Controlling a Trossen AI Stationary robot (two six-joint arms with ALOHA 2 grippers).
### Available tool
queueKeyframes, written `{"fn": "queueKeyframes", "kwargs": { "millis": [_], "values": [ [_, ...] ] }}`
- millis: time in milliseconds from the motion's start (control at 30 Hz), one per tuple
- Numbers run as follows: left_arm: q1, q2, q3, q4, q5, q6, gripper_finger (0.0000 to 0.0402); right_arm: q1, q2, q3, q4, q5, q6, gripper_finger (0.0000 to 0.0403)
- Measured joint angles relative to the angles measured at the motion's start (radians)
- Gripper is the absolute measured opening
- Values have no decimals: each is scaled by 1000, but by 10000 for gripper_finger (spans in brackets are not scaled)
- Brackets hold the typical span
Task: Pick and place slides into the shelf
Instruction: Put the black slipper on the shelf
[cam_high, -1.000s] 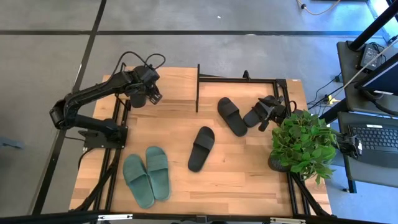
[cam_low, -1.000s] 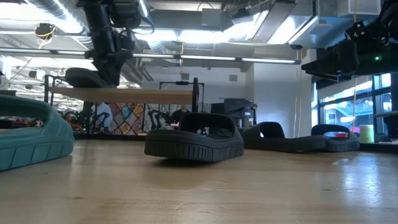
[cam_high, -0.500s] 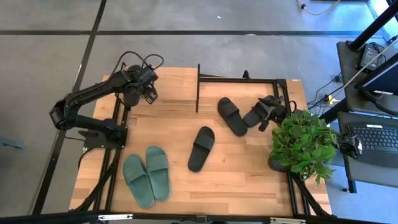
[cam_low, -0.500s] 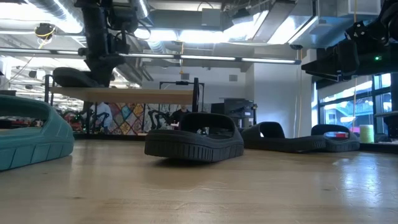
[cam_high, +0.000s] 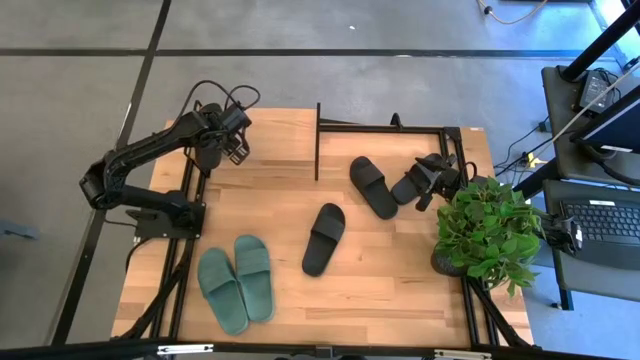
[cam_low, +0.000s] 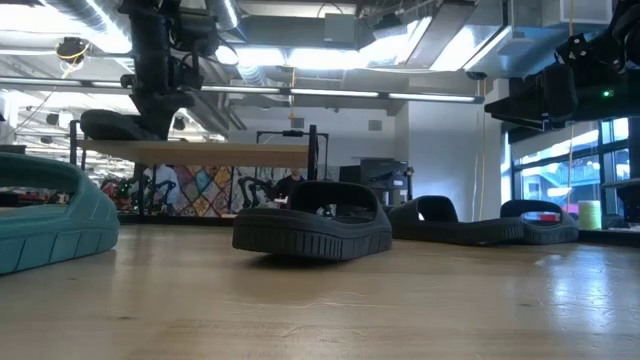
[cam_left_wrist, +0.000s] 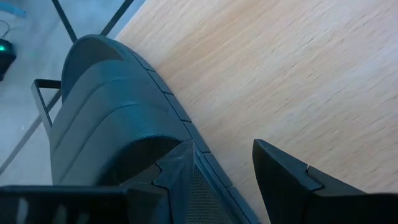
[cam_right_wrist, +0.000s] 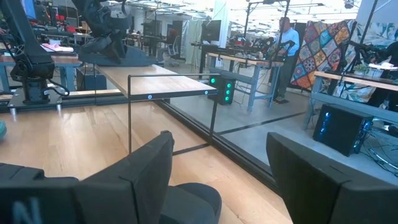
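A black slide (cam_left_wrist: 106, 118) sits at the left end of the shelf's wood top board (cam_low: 230, 153), under my left gripper (cam_left_wrist: 217, 180), which is shut on it. In the high view the left gripper (cam_high: 222, 142) hides only part of that slide. My right gripper (cam_right_wrist: 217, 180) waits open at the table's right side, over another black slide (cam_high: 408, 186). Two more black slides (cam_high: 325, 238) (cam_high: 373, 186) lie sole-down on the table's middle. The pair of green slides (cam_high: 236, 285) lies near the front left. My left gripper pinches the black slide by its side edge (cam_left_wrist: 208, 171). One finger (cam_left_wrist: 177, 171) is over the slide's top and the other (cam_left_wrist: 286, 180) outside it, both coming from above and pointing down. The slide lies level at the top board (cam_left_wrist: 280, 74); resting or just above, I cannot tell.
A leafy plant in a pot (cam_high: 485, 230) stands at the table's right edge beside the right arm. The shelf's black frame (cam_high: 318, 140) runs along the far side. Bare tabletop (cam_high: 380, 290) lies near the front right. A person (cam_right_wrist: 287, 37) stands far behind.
My left gripper has moved toward the table's left edge along the shelf's top board, carrying the black slide with it. The slide stays level and now stands at the board's left end. The right arm has kept still.
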Motion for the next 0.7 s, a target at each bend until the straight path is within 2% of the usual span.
{"fn": "queueKeyframes", "kwargs": {
  "millis": [700],
  "values": [
    [0, -1, 2, -77, 7, 71, 156, 0, 0, 0, 0, 0, -1, 257]
  ]
}}
